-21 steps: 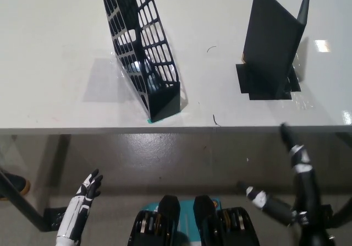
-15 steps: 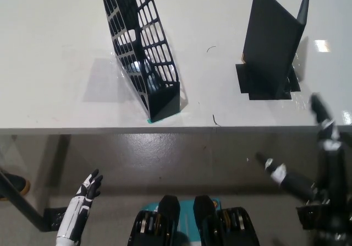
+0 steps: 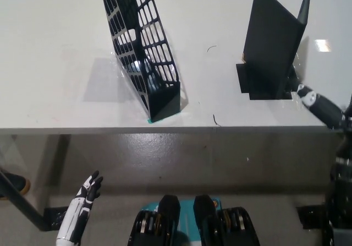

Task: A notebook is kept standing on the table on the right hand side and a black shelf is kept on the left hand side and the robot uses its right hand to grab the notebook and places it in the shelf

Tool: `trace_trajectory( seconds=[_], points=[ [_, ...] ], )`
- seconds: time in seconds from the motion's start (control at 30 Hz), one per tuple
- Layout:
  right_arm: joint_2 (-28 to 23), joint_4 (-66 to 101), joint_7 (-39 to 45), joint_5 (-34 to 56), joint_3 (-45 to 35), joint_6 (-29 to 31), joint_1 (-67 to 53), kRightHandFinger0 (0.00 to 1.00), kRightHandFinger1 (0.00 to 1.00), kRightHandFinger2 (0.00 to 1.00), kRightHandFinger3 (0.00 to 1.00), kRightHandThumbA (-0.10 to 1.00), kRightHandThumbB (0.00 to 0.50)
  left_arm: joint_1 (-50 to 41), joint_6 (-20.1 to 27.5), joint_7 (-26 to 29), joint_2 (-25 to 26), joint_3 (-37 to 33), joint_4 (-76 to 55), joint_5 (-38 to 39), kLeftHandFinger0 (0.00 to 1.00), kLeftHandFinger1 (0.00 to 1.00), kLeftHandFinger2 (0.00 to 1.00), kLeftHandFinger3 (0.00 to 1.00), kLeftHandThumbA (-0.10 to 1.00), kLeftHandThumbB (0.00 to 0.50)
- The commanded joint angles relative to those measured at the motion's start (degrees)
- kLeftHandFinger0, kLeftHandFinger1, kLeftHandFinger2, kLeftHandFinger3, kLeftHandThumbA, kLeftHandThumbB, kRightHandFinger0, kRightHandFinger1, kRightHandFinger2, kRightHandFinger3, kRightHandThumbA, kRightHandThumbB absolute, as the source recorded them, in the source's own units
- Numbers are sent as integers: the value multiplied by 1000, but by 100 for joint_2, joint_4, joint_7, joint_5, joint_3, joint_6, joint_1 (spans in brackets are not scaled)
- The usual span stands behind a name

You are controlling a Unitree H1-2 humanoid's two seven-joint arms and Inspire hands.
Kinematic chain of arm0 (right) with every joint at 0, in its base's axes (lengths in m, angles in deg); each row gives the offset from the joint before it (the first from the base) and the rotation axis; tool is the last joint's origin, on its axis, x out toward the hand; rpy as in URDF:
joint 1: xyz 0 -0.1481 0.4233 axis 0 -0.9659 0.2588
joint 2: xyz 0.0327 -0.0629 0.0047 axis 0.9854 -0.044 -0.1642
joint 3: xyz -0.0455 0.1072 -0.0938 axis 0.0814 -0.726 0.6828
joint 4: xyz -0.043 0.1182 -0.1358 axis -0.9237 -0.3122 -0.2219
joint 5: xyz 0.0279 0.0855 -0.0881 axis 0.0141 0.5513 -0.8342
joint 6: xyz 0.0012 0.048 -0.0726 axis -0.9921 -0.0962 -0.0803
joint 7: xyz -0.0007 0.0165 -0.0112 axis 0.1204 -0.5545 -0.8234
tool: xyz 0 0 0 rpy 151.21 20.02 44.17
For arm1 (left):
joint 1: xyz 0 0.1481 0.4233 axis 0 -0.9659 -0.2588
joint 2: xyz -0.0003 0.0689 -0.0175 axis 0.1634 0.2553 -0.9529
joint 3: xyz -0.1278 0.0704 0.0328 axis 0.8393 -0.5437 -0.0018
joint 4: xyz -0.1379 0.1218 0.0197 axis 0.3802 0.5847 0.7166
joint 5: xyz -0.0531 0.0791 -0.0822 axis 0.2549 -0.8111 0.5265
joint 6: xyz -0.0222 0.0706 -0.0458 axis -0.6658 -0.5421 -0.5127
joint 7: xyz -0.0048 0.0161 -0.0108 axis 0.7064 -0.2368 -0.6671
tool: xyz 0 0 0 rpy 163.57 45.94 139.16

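**One notebook, one shelf, both still apart on the table**

We count one black hardcover notebook (image 3: 273,42) with gold corner tips, standing open and upright in the upper right of the frame on the white tabletop (image 3: 55,48). One black plastic lattice shelf (image 3: 144,48) stands tilted in the upper middle-left, well apart from the notebook. Our black right hand (image 3: 322,107) reaches in at the right edge, one fingertip (image 3: 303,91) just beside the notebook's lower right corner; most of the hand is cut off, so we cannot tell how far it is open, and it holds nothing we can see. Our white left hand (image 3: 88,188) rests at the lower left, below the table edge, fingers spread and empty.
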State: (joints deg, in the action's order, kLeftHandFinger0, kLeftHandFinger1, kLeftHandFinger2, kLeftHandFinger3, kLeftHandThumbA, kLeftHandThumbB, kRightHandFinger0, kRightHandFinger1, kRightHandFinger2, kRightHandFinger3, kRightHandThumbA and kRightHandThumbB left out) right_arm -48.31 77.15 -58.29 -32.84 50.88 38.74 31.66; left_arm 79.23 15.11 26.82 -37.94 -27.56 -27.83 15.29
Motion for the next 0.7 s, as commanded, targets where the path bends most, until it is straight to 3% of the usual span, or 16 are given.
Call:
trace_trajectory(
  seconds=[0.0, 0.1, 0.17, 0.4, 0.47, 0.5, 0.67],
  points=[
    [-73, -475, -248, 148, -165, -237, 608, 1000, 1000, 1000, 1000, 1000, 319, -33, 228, 37, 42, 35, -131, 8, 1000, 1000, 1000, 1000, 1000, 213],
    [-98, -1096, -404, 174, -242, -166, 969, 1000, 1000, 1000, 1000, 1000, 321, -39, 252, 36, 44, 34, -112, 9, 1000, 1000, 1000, 1000, 1000, 205],
    [-121, -1574, -453, 298, -304, -150, 1261, 1000, 1000, 1000, 1000, 1000, 352, -31, 241, 55, 42, 31, -115, -25, 1000, 1000, 1000, 1000, 1000, 200],
    [-343, -3643, -965, 108, -216, 235, 2324, 1000, 1000, 1000, 1000, 1000, 326, -62, 274, 62, 46, 39, -96, -26, 1000, 1000, 1000, 1000, 1000, 211],
    [-385, -4342, -1124, 81, -151, 268, 2702, 1000, 1000, 1000, 1000, 1000, 383, -54, 294, 42, 41, 39, -90, 12, 1000, 1000, 1000, 1000, 1000, 203],
    [-398, -4724, -1218, 90, -125, 408, 2897, 1000, 1000, 1000, 1000, 1000, 375, -49, 288, 14, 41, 42, -78, 62, 1000, 1000, 1000, 1000, 1000, 195],
    [-418, -6366, -1193, 410, -119, 508, 3752, 1000, 1000, 1000, 1000, 1000, 434, -71, 314, 18, 52, 23, -91, 14, 1000, 1000, 1000, 1000, 1000, 185]
  ],
)
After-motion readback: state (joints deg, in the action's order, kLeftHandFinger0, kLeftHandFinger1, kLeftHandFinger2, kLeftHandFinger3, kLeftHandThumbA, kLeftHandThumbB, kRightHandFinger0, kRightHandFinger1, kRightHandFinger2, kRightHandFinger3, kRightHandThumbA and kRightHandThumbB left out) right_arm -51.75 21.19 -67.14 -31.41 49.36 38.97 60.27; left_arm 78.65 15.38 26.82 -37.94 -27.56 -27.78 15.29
